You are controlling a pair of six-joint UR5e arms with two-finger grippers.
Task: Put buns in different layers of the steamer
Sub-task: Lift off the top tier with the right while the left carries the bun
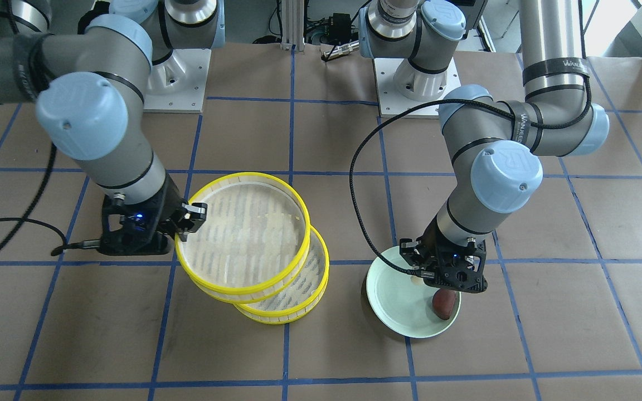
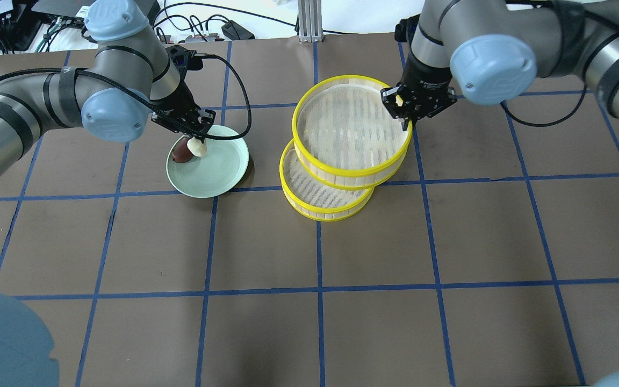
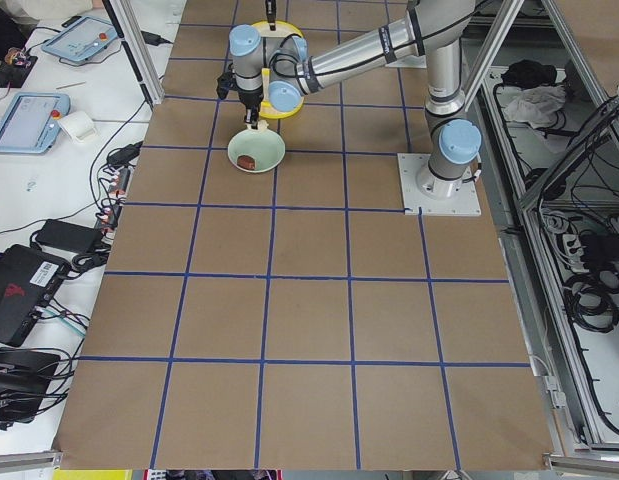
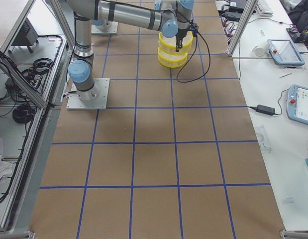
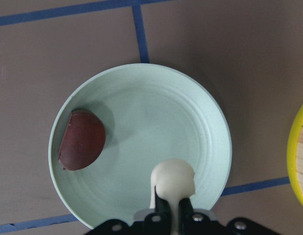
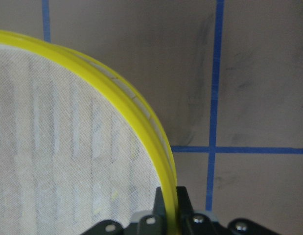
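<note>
My left gripper (image 2: 195,143) is shut on the cream-white bun (image 5: 173,182) and holds it just above the pale green plate (image 5: 166,112). The reddish-brown bun (image 5: 82,139) lies on the plate's left side in the left wrist view; it also shows in the overhead view (image 2: 181,155). My right gripper (image 2: 402,107) is shut on the yellow rim of the upper steamer layer (image 2: 350,173). It holds that layer raised and shifted off the lower layer (image 2: 323,215), which sits on the table. Both mesh floors look bare.
The plate (image 2: 223,172) sits left of the steamer with a narrow gap between them. A black cable loops from my left wrist (image 1: 365,167) over the table. Both arm bases (image 1: 418,83) stand on the robot's side of the table.
</note>
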